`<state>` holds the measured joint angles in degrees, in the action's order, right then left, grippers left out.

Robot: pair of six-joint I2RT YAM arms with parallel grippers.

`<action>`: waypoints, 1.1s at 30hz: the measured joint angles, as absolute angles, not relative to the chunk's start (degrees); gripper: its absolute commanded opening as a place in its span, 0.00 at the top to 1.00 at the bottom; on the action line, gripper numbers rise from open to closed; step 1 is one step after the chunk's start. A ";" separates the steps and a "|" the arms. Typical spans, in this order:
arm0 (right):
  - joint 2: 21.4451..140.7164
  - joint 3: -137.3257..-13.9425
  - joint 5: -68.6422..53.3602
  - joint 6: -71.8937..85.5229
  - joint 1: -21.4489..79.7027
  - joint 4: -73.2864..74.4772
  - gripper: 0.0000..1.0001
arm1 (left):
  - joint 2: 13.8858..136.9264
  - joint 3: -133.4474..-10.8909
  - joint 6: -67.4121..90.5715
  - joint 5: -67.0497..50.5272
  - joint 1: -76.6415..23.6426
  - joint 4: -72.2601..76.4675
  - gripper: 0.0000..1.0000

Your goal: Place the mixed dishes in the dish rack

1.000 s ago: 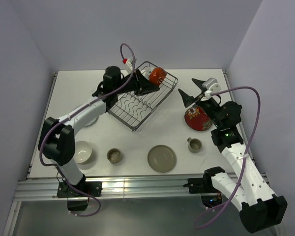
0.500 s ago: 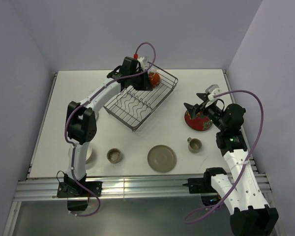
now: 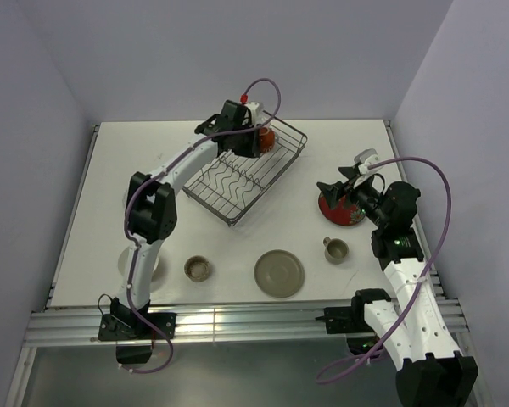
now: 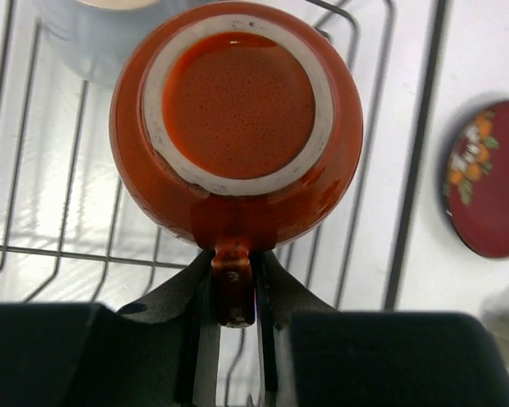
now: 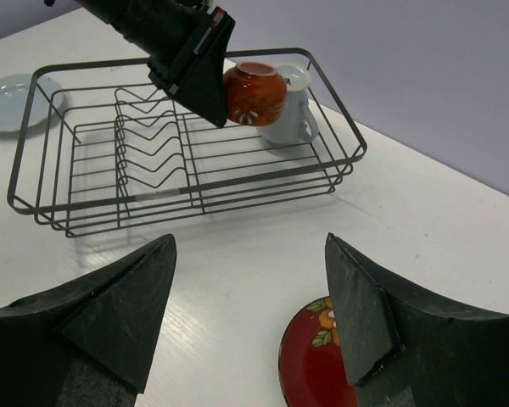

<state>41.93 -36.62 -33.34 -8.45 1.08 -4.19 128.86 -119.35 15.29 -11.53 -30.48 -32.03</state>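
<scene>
Orange-red mug (image 4: pixel 237 127) inverted, handle pinched in left gripper (image 4: pixel 233 292), over dish rack (image 3: pixel 237 182) | step: seating mug | next: lower, release | right gripper (image 5: pixel 248 254) jaws apart above red floral plate (image 5: pixel 314 365)

The far corner of the dish rack (image 3: pixel 237 182) is crowded: the left gripper (image 4: pixel 234 292), its orange-red mug (image 3: pixel 266 136) and a blue-grey cup (image 5: pixel 293 117) fill it. The wavy dividers nearer us lie open from above. Bare desk (image 3: pixel 301 182) runs between the rack and the red floral plate (image 3: pixel 341 214).
</scene>
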 measured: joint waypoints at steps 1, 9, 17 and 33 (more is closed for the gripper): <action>41.91 -36.53 -33.21 -8.38 1.08 -4.21 0.22 | 129.49 -119.92 15.35 -10.57 -30.46 -31.97 1.00; 41.78 -36.05 -31.86 -7.62 0.93 -4.27 0.22 | 132.84 -119.00 17.63 -4.08 -29.89 -32.47 1.00; 41.76 -35.94 -30.89 -6.46 0.86 -4.89 0.21 | 133.27 -118.74 21.32 0.69 -29.36 -32.47 1.00; 41.30 -35.22 -29.52 -5.37 0.86 -5.17 0.21 | 137.43 -119.94 26.22 5.89 -28.95 -30.74 0.88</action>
<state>41.30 -35.22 -29.52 -5.37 0.86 -5.17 137.43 -119.94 26.22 5.89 -28.95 -30.74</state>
